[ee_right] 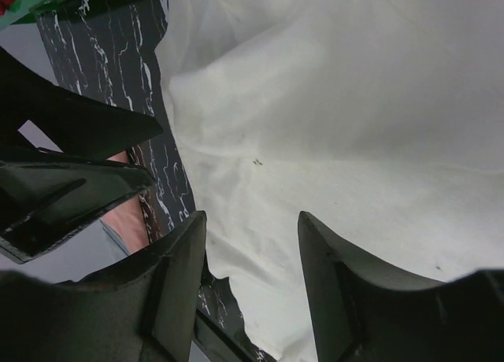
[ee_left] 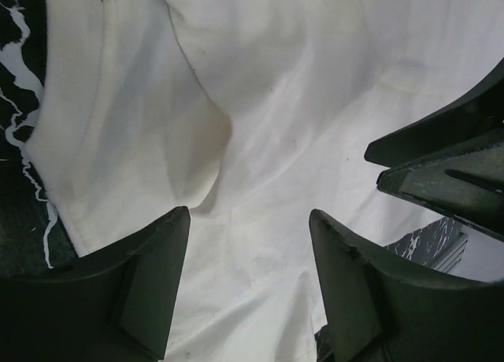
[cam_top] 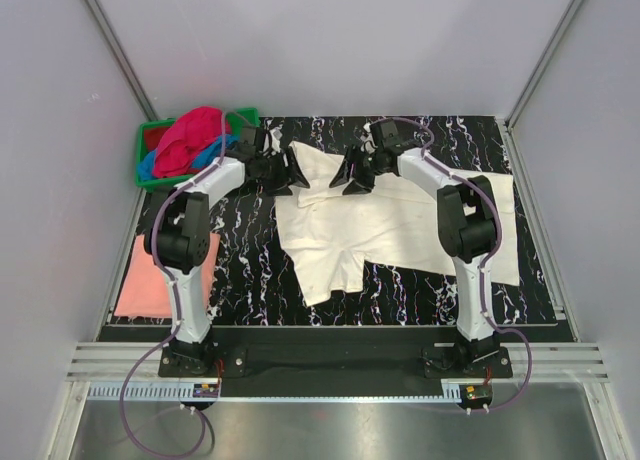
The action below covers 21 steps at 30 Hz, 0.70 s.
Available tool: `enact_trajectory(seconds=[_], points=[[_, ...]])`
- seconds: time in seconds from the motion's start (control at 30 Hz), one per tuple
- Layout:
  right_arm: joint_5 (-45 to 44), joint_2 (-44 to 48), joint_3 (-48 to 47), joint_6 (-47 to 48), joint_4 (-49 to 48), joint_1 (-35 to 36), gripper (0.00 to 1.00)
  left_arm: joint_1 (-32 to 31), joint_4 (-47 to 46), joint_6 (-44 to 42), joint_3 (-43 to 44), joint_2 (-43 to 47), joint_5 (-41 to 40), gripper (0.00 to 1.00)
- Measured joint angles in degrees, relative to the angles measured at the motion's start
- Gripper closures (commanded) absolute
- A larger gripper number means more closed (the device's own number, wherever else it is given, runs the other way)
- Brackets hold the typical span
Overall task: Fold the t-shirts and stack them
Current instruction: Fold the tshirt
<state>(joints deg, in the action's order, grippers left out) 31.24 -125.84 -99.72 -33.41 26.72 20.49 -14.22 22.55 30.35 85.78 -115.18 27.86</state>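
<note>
- Currently the large cream t-shirt (cam_top: 400, 230) lies spread but rumpled over the middle and right of the dark marbled worktop (cam_top: 250, 265), with one sleeve trailing toward the near edge and its far-left part bunched into ridges
- Over that bunched far part the left pincer (cam_top: 290, 170) and the right pincer (cam_top: 347, 175) hover near each other; both wrist views show the jaws spread, with cloth below the gap and nothing pinched
- Elsewhere, the salmon-pink t-shirt (cam_top: 150, 275) lies flat at the near left, and the magenta-red t-shirt (cam_top: 190, 140) and blue t-shirt (cam_top: 150, 165) sit heaped in the green crate (cam_top: 245, 115) at the far left
- Likely trouble: the two pincers are so near that each shows in the other's wrist view, so a sideways swing could knock them together
- Creases under the jaws could mean a grip that catches only the top layer, or too many layers, and the fold would pull crooked
- Closing too high would pinch nothing
- Pulling the far edge toward the near side could drag the whole t-shirt, and the trailing sleeve might slip off the worktop
</note>
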Motion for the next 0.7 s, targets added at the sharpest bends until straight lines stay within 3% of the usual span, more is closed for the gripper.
enact_trajectory(seconds=[0.13, 0.2, 0.27, 0.3, 0.43, 0.7], points=[[0.48, 0.00, 0.00, -0.81, -0.92, 1.49, 0.44, -1.09, -0.24, -0.09, 0.02, -1.79, 0.76, 0.35], [0.59, 0.00, 0.00, -1.07, -1.36, 1.88, 0.44, -1.38, -0.48, 0.50, 0.02, -2.58, 1.46, 0.43], [0.74, 0.00, 0.00, -1.46, -1.68, 2.08, 0.44, -1.60, -0.61, 1.38, 0.02, -3.91, 2.12, 0.58], [0.76, 0.00, 0.00, -1.64, -1.79, 2.12, 0.44, -1.62, -0.66, 1.68, 0.04, -4.33, 2.54, 0.70], [0.76, 0.00, 1.03, -2.56, -2.86, 2.12, 0.46, -1.64, -1.27, 3.63, 0.50, -5.77, 4.20, 0.97], [-0.24, 0.33, 7.65, -5.46, -5.57, 2.12, 0.56, -1.62, -10.86, 15.41, 1.14, -5.88, 8.79, 1.00]])
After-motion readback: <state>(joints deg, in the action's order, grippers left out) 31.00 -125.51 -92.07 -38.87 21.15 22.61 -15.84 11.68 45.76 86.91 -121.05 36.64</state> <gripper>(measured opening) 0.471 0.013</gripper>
